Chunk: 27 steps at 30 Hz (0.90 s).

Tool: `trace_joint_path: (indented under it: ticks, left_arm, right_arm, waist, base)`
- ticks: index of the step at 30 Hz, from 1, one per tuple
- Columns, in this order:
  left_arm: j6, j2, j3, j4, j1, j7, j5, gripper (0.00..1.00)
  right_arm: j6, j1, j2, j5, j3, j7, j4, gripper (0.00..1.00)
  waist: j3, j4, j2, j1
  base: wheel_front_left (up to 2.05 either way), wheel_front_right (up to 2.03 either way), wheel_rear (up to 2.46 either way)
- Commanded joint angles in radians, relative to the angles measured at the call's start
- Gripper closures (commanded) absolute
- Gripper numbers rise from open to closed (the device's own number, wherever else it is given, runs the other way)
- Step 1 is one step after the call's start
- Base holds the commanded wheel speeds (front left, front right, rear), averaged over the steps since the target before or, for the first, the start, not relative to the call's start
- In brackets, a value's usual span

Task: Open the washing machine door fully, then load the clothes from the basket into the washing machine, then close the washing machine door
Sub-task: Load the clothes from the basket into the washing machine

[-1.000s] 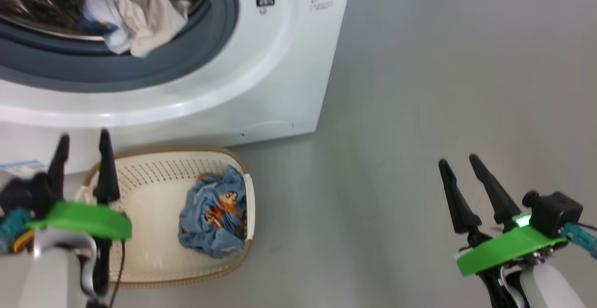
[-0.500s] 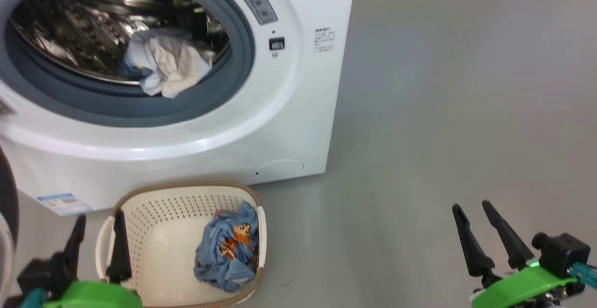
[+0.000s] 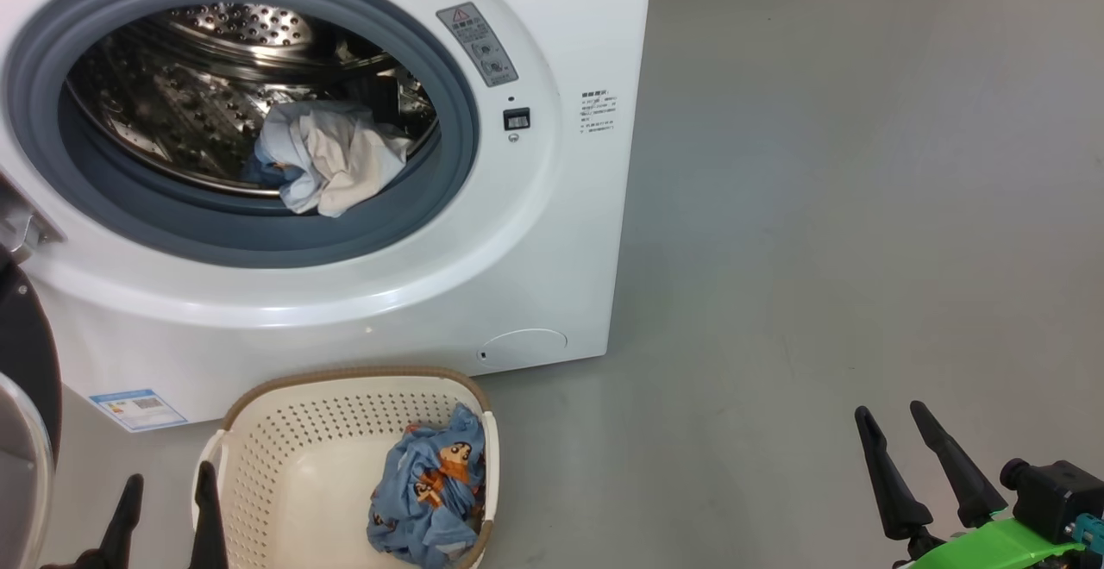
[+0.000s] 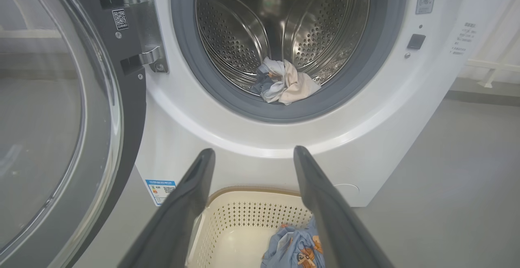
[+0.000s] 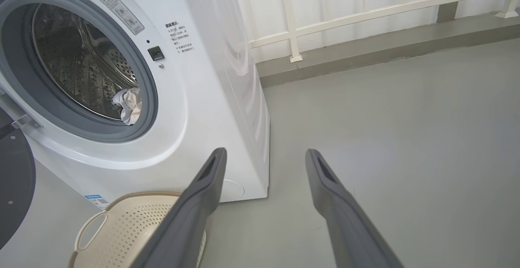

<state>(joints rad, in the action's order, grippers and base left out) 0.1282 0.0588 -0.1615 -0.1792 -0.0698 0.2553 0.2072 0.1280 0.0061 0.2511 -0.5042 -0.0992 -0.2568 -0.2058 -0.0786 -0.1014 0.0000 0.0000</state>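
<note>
Grey floor (image 3: 819, 207) across the right and near side, with a white railing (image 5: 365, 12) along its far edge. On the left, big white washer (image 3: 535, 233), front toward the near side, mouth uncovered. Hinged at the washer's left, door (image 4: 61, 117) swung wide out toward the near left, black rim round clear bulging glass. Inside the mouth, grey gasket (image 3: 259, 246) ringing a steel perforated drum (image 3: 172, 95). On the floor just near of the washer's front, below the mouth, cream basket (image 3: 293, 440) with a brown rim and a handle at its left end. At the near left, left gripper (image 3: 168, 487) close by the basket's left end, dark fingers spread wide with nothing between them, tips aimed far toward the washer. At the near right, right gripper (image 3: 891, 418) over bare floor, well apart from basket and washer, fingers likewise spread wide and empty. In two lots, clothes (image 3: 328, 155): a crumpled white and pale blue bundle low at the drum's front, its edge lapping onto the gasket; and a blue piece (image 3: 427, 491) printed with orange-brown cartoon figures, bunched against the basket's right wall. Low on the washer's front, blue sticker (image 3: 138, 408) at the left, small round flap (image 3: 523, 347) at the right.
</note>
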Motion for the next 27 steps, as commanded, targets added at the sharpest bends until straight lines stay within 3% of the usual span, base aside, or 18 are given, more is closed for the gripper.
trace_joint_path:
  ticks: [1, 14, 27]
  left_arm:
    - [0.002, 0.008, -0.038, 0.034, 0.008, 0.006, -0.007, 0.00]
    - [0.002, -0.003, -0.037, 0.043, 0.009, 0.006, -0.008, 0.00]
    - [0.002, -0.005, -0.001, -0.036, 0.069, 0.006, 0.011, 0.00]
  right_arm:
    - [0.003, 0.012, 0.020, -0.004, -0.014, -0.005, 0.026, 0.00]
    - [0.003, 0.006, 0.014, -0.001, -0.008, -0.005, 0.032, 0.00]
    - [0.003, -0.047, -0.006, 0.005, -0.010, -0.005, 0.045, 0.00]
  waist:
    - [0.000, 0.000, 0.0000, 0.0000]
    - [-0.018, 0.006, 0.0000, 0.0000]
    - [-0.105, 0.001, 0.0000, 0.0000]
  base:
    - [0.00, 0.00, 0.00]
    - [0.00, 0.00, 0.00]
    - [0.00, 0.00, 0.00]
